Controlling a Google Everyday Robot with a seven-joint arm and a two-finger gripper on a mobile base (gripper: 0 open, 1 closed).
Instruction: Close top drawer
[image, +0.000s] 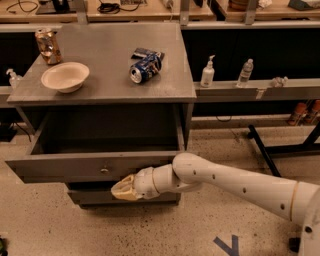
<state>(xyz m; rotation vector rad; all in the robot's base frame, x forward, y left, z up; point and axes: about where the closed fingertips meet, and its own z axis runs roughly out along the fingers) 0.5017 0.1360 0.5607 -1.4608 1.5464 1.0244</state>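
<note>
The top drawer (60, 168) of the grey cabinet stands pulled far out, its dark inside open to view. Its flat front has a small metal knob (104, 170) at the centre. My gripper (123, 189) is shut and empty. It sits just below the drawer front's lower edge, a little right of the knob, pointing left. The white arm (235, 182) reaches in from the lower right. A lower drawer front (90, 197) shows behind the gripper.
On the cabinet top (110, 87) are a beige bowl (65, 76), a lying blue can (145, 67) and an upright brownish can (48, 46). Bottles (207, 72) stand on a shelf to the right. A black stand leg (262, 152) crosses the floor at right.
</note>
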